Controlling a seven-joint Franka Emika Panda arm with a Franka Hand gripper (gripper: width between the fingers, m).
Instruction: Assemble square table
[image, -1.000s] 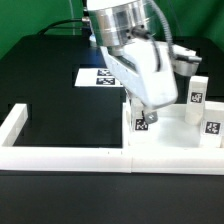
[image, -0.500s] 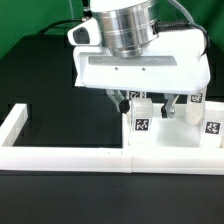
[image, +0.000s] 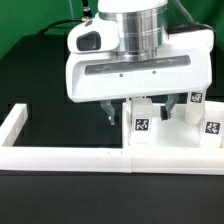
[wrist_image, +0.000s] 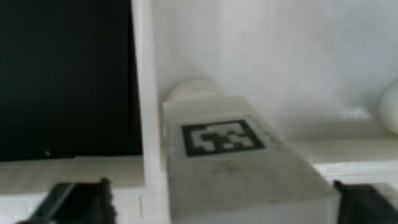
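Exterior view: much of the square table (image: 170, 140), lying at the counter's near edge against the border wall (image: 60, 155), was in view below the arm. The gripper (image: 138, 110) was poised, fingers parted, over a leg block (image: 142, 125).

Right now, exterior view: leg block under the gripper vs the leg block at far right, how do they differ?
The near leg block stands under the gripper, its top in view just below the hand; the far-right leg block stands clear of the hand.
The near leg block sits by the slab's left edge in the exterior view; the far-right one is at the frame's right edge, partly cut off.
Both are white, upright, with a black-and-white tag facing the camera.
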